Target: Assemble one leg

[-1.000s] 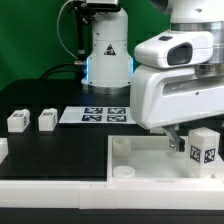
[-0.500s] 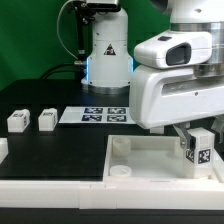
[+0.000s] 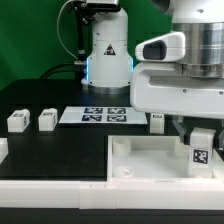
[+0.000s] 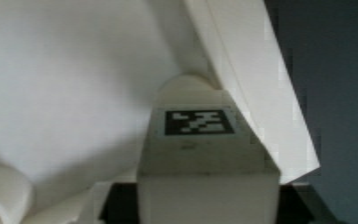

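White leg (image 3: 201, 150) pinched in the gripper (image 3: 200, 128) over the tabletop's (image 3: 150, 165) right-corner socket, so keep it dead upright and turn it to screw it in.

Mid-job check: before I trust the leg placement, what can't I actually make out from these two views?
- Gripper fingertips: exterior view, hidden behind the held white leg; wrist view never shows how the jaws stand.
- Leg bottom end: exterior view, cut by the tabletop rim; seating unclear.
- Tabletop's right part: cut off by the exterior view's right edge.
- Tag on the leg: wrist view, blurred.
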You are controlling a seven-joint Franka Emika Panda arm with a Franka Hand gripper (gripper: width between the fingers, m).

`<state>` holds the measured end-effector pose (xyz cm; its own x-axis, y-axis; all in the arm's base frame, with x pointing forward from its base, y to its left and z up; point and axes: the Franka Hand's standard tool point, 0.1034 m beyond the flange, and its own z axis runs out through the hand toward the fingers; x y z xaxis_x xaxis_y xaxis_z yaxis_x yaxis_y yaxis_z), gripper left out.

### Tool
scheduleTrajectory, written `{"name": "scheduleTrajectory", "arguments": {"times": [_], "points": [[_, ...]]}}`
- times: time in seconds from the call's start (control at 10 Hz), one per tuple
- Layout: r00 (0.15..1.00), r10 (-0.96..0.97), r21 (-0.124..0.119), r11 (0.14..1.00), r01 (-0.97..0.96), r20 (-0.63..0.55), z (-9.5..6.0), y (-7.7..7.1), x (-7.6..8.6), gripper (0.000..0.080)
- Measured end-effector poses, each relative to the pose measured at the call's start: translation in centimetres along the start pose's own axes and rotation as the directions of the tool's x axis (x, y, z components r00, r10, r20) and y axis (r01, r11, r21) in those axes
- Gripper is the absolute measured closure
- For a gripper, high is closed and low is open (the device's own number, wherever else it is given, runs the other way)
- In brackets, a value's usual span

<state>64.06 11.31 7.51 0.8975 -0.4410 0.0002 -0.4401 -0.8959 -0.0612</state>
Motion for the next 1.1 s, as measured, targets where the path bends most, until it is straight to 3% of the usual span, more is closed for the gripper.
{"name": "scheduleTrajectory", "arguments": {"times": [0.3, 0.5, 0.8, 1.0, 1.1], "points": [[0.950, 0.312, 0.003, 0.950, -0.312, 0.005, 0.01, 0.21, 0.09, 0.0508], [0.837, 0.548, -0.007, 0.837, -0.548, 0.000, 0.04, 0.22, -0.05, 0.0508], [0.822, 0.569, -0.008, 0.822, -0.569, 0.000, 0.06, 0.23, -0.06, 0.0508], [0.839, 0.544, -0.008, 0.839, -0.544, 0.000, 0.09, 0.22, -0.09, 0.0198], [0.894, 0.448, -0.011, 0.894, -0.448, -0.003, 0.14, 0.27, -0.08, 0.0165]]}}
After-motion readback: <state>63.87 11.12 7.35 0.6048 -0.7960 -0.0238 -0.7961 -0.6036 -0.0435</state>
